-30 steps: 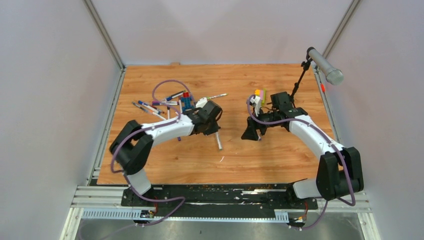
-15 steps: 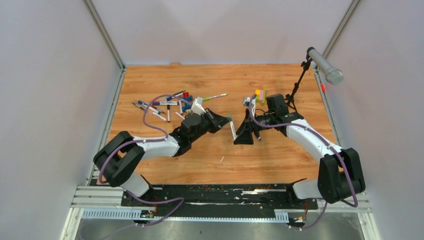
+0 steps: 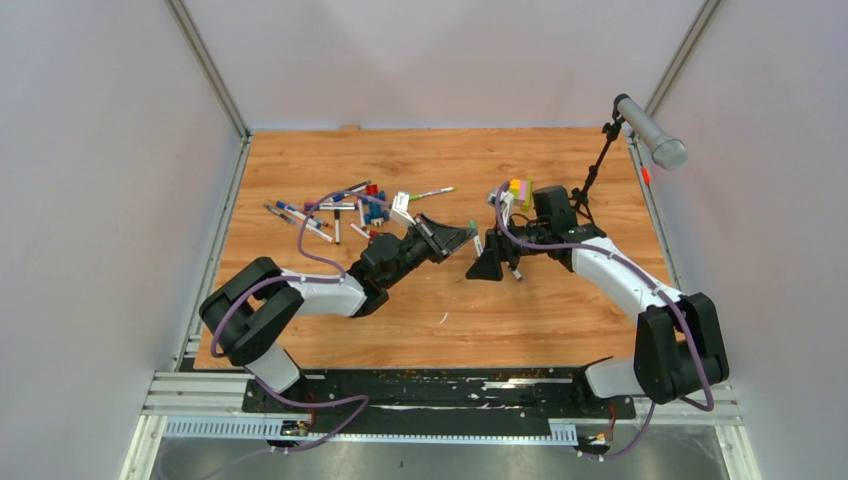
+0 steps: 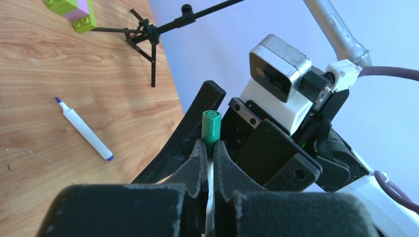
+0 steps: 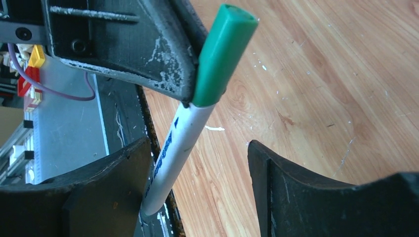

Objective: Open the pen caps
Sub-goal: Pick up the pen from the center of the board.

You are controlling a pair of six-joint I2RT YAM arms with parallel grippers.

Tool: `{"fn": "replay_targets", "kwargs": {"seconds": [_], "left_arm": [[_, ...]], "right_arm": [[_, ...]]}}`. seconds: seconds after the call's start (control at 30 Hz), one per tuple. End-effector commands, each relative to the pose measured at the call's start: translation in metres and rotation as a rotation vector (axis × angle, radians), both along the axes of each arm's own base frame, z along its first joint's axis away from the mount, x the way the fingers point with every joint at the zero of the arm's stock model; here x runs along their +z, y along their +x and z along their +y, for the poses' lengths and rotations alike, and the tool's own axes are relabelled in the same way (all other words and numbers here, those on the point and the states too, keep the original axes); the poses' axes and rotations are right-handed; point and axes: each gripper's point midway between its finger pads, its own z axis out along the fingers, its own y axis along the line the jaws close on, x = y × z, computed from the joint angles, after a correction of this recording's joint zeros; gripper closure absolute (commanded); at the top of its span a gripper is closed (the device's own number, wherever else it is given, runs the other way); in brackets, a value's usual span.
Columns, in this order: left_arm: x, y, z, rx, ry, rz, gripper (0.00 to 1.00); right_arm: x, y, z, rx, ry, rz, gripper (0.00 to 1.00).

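Observation:
My left gripper (image 4: pixel 208 145) is shut on the green cap of a pen (image 5: pixel 173 153) just above its white barrel. It holds the pen in the air above the mid-table (image 3: pixel 476 244). My right gripper (image 5: pixel 197 148) faces it, open. The barrel end lies between the right jaws, close against the left finger (image 5: pixel 123 168) and well off the other. In the top view the two grippers meet tip to tip, the left (image 3: pixel 455 238) and the right (image 3: pixel 487 262). A heap of capped pens (image 3: pixel 320 212) lies at the back left.
One loose pen (image 4: pixel 84 129) with a blue tip lies on the wood below the right gripper. A yellow-green-pink block stack (image 3: pixel 519 188) and a black microphone stand (image 3: pixel 600 165) are behind the right arm. A blue-and-red toy figure (image 3: pixel 375 200) stands by the pen heap.
The left arm lifted the pen from near the table and swung it right, up to the right gripper. The right gripper shifted left and now has the pen's end between its open jaws.

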Motion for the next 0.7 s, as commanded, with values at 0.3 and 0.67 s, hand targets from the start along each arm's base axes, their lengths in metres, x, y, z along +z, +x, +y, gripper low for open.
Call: {"fn": "replay_targets", "kwargs": {"seconds": [0.3, 0.67], "left_arm": [[0.007, -0.006, 0.0, 0.005, 0.015, -0.064, 1.0], [0.045, -0.021, 0.012, -0.018, 0.048, -0.263, 0.32]], "right_arm": [[0.032, 0.006, 0.003, -0.02, 0.147, 0.045, 0.74], [0.048, -0.025, 0.005, 0.189, 0.254, -0.014, 1.0]]}}
